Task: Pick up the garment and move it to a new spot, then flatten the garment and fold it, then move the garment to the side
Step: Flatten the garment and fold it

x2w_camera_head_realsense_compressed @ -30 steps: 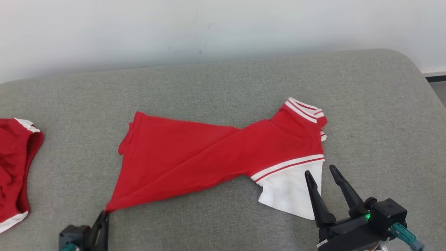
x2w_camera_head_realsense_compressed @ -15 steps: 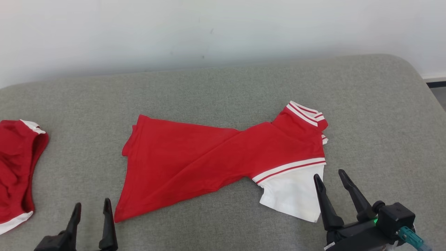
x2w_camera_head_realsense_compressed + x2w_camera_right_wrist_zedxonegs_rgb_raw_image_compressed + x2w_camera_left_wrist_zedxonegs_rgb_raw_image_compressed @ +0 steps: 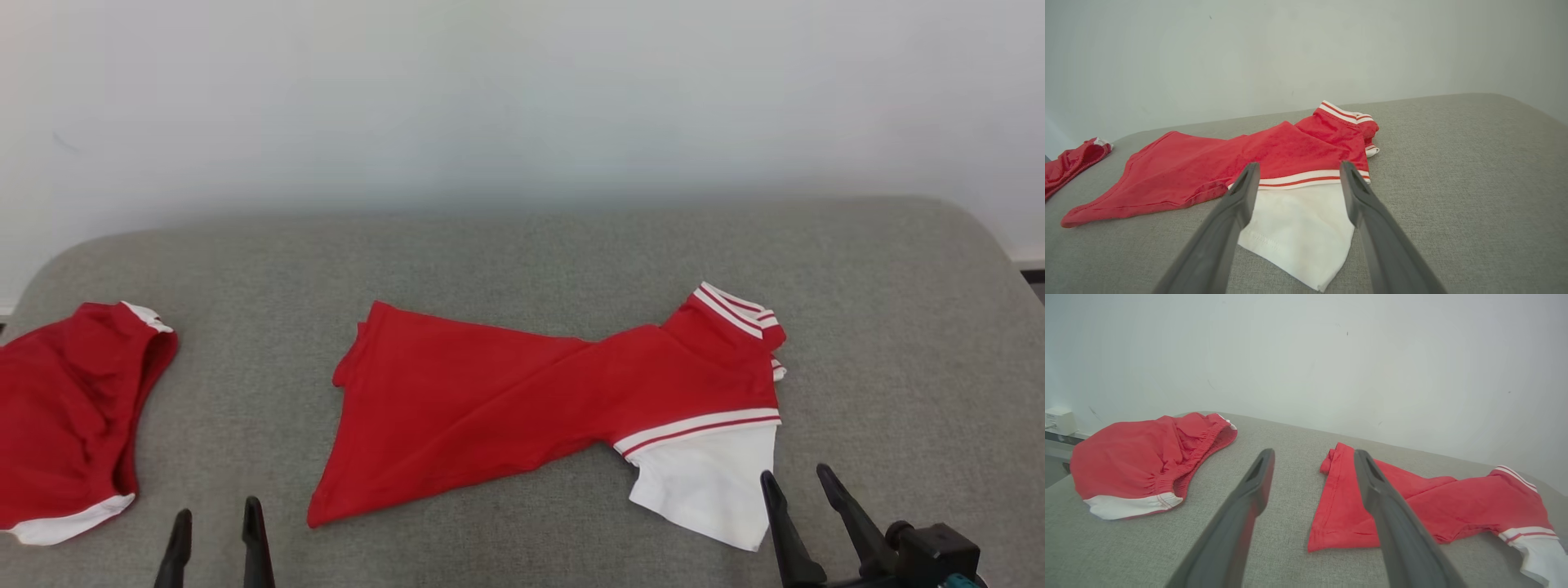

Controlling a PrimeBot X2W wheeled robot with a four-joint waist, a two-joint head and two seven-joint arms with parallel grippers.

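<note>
Evidently soft, limp garment (image 3: 490, 408); pinch hem corner (image 3: 318, 516) right of left fingers (image 3: 255, 539), sleeve (image 3: 702, 490) beside right fingers (image 3: 785, 531); all spread wide, empty.

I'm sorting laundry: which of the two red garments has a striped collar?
The red shirt in the middle, with the white sleeve. The red shorts at far left have just a white hem.

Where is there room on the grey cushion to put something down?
Bare cushion lies right of the shirt, behind it toward the wall, and between shirt and shorts. The middle and left end are taken.
</note>
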